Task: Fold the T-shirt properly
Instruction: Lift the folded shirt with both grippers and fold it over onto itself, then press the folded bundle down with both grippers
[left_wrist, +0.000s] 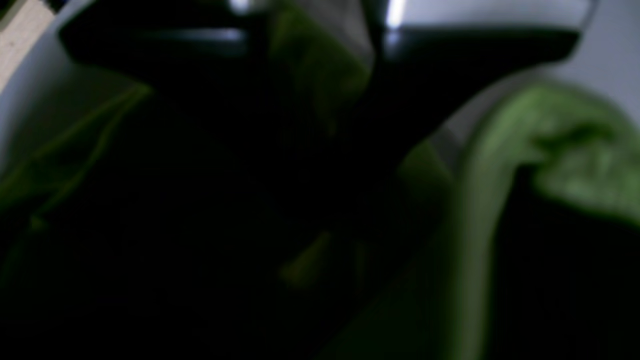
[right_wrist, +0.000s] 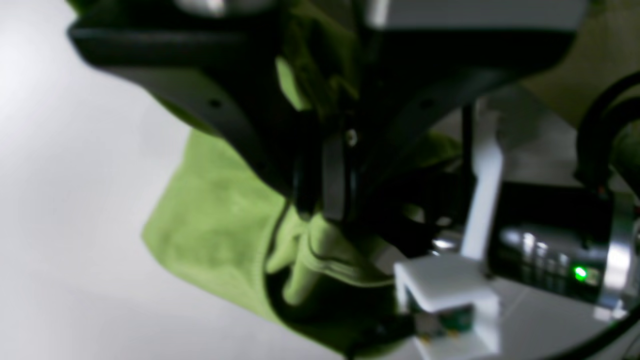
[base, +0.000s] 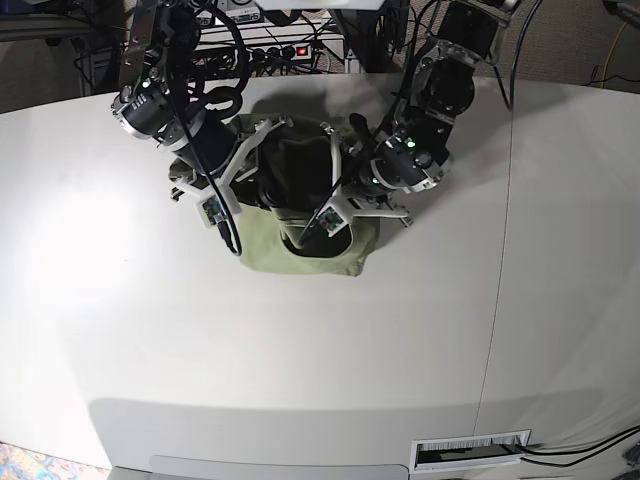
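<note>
One bunched, olive-green T-shirt

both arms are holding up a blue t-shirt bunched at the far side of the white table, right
Not quite: the T-shirt is olive green, not blue, as the base view shows. The rest holds: both arms are holding it up, and it is bunched at the far side of the white table.

Left wrist view very dark, heavily blurred. Right wrist view soft, bright glare at left. Base view sharp, evenly lit; glare patch on counter, soft shadows.
</note>
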